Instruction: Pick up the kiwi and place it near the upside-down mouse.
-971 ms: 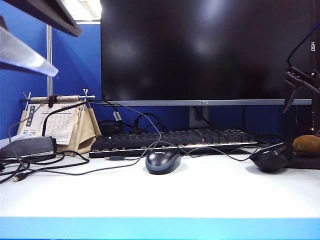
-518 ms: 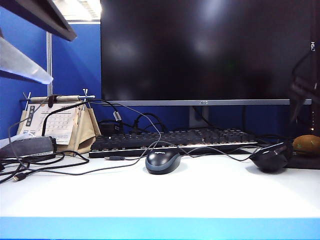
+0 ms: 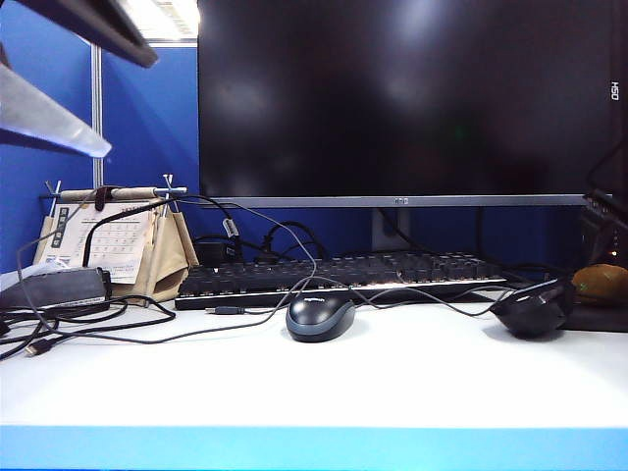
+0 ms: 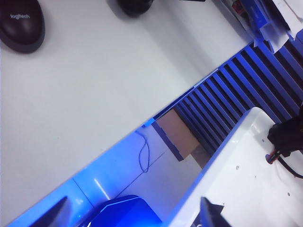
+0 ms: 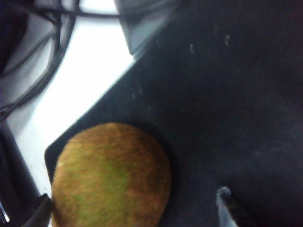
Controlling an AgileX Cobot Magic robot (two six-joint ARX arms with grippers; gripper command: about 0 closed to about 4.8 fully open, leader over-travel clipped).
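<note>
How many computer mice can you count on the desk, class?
2. The dark blue-grey mouse sits centre, in front of the keyboard. The upside-down mouse, glossy black, lies far right, beside the kiwi. Others could be hidden beyond the picture's edges.

The left gripper (image 4: 135, 215) hangs high over the near edge of the table, at the upper left of the exterior view. Its fingers (image 4: 210, 213) stand well apart with nothing between them; only their dark tips show in the left wrist view. The right gripper (image 5: 132, 208) sits low at the far right edge of the exterior view, pointing down at the kiwi (image 5: 111, 175). Its fingers (image 5: 227, 203) are spread wide, one tip on either side of the fruit, and whether they touch it cannot be told.
</note>
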